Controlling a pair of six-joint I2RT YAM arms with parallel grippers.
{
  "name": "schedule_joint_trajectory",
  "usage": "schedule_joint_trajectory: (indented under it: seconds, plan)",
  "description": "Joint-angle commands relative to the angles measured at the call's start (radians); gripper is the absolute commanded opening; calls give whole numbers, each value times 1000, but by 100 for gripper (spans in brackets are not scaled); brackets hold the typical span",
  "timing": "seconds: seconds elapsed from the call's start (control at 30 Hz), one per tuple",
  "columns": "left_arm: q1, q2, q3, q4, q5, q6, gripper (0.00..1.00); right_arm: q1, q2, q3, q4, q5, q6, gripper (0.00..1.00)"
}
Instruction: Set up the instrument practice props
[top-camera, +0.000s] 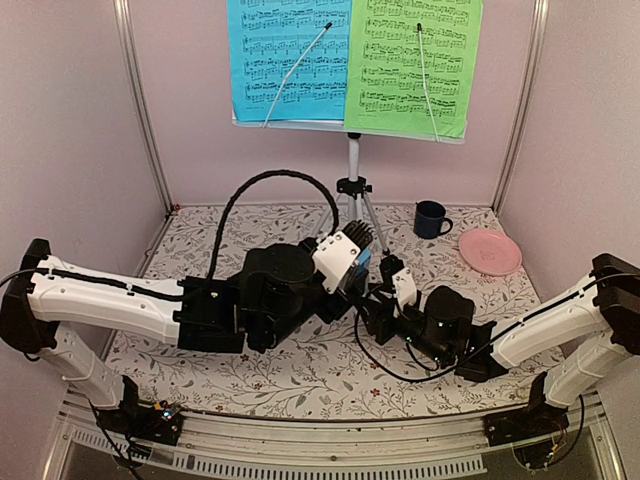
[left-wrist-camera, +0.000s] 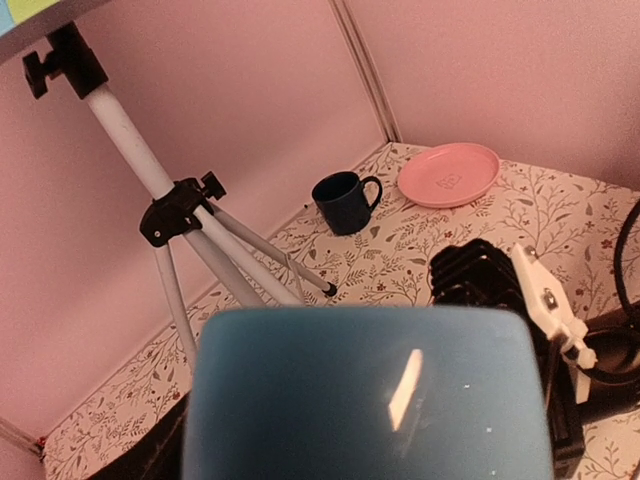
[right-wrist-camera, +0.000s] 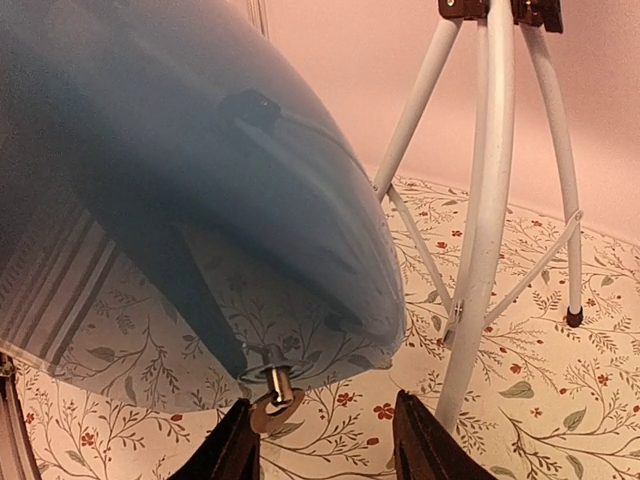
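Note:
The music stand (top-camera: 353, 190) stands at the back on its silver tripod, with a blue music sheet (top-camera: 285, 55) and a green music sheet (top-camera: 410, 60) on its desk. My left gripper (top-camera: 352, 268) holds the blue metronome (left-wrist-camera: 365, 395) above the table in front of the tripod (left-wrist-camera: 180, 215); its fingers are hidden behind the metronome. My right gripper (right-wrist-camera: 325, 445) is open just under the metronome (right-wrist-camera: 180, 180). The metronome's silver winding key (right-wrist-camera: 272, 395) sits right beside my right gripper's left finger (right-wrist-camera: 232, 450).
A dark blue mug (top-camera: 430, 218) and a pink plate (top-camera: 490, 250) stand at the back right on the floral cloth. The tripod legs (right-wrist-camera: 490, 200) are close behind the right gripper. Pink walls close in the table on three sides.

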Motion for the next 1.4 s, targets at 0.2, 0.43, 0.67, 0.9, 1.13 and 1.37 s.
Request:
schedule_joint_trajectory:
  seconds: [0.2,0.43,0.67,0.9,1.13,1.37]
  plan:
    - [-14,9,71,45,-2,6,0,34,0,31,48,46,-102,38]
    - [-13,18,77,38,9,3,0,67,18,53,47,112,-193,24]
    - [-13,-6,55,67,27,-1,0,67,13,47,47,140,-174,0]
    - [-11,-60,-45,183,104,4,0,55,-47,23,58,85,-88,0]
    - [-12,-129,-196,365,173,8,0,-24,-163,-10,61,-91,159,0]
    - [-13,-173,-325,584,242,62,0,-81,-197,-22,102,-221,359,0]
